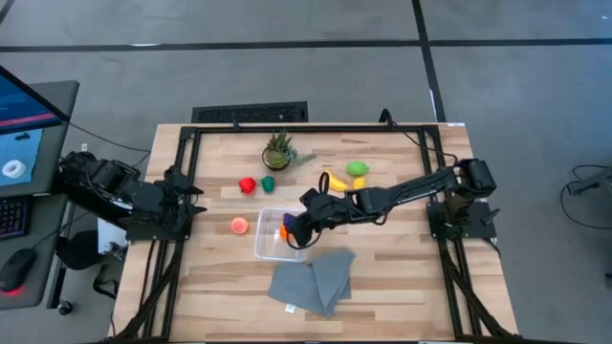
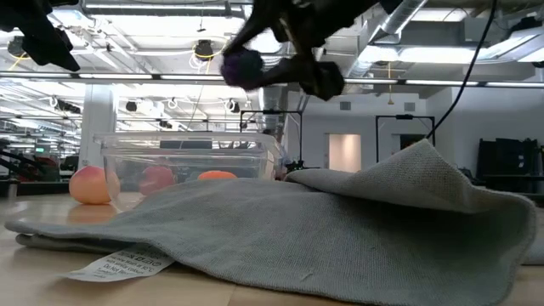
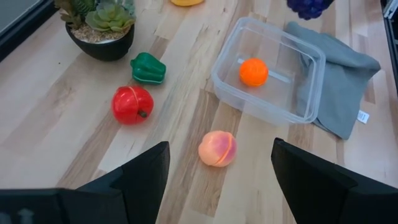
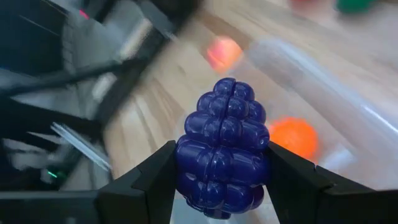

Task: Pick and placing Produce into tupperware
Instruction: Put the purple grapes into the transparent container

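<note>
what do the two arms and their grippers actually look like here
Both arms are dark, nearly black, jointed links on black frame mounts at the table's sides. The left gripper shows two broad, flat, matte black fingers. The right gripper has the same black angular fingers. Thin black cables trail beside the right arm's base. No markings are readable.

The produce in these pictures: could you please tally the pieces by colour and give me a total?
Red: 1, red piece
Dark green: 1, dark green piece
Peach-pink: 1, peach-pink piece
Orange: 1, orange piece, inside the tupperware
Purple: 1, purple grapes, held by the right gripper
Yellow: 2, banana and a small yellow piece
Lime green: 1, lime green piece
Total: 8
</note>
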Action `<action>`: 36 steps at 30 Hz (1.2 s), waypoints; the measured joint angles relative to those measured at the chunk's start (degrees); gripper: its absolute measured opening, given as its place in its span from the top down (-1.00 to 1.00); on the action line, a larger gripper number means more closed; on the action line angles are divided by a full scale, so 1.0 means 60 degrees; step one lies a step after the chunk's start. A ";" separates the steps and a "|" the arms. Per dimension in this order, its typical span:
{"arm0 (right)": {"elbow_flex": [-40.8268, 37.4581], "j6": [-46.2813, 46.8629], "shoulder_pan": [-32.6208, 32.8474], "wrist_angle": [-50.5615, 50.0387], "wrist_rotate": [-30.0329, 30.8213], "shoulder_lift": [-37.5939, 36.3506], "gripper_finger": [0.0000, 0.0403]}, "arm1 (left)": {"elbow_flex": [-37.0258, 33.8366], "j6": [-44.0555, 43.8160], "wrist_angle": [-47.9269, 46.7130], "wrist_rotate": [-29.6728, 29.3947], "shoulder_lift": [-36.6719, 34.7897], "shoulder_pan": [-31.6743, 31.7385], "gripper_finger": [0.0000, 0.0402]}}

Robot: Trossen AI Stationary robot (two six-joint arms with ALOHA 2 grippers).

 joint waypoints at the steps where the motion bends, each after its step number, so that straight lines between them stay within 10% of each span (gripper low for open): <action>1: 0.0030 -0.0002 -0.0033 0.0210 -0.0001 0.0085 -0.14 | 0.0000 0.0004 0.0000 -0.0006 0.0000 -0.0002 -0.34; 36: 0.2103 -0.1133 -0.0592 -0.0221 -0.0387 0.2553 -0.14 | 0.0000 0.0015 -0.0007 -0.0482 -0.0002 0.0002 -0.34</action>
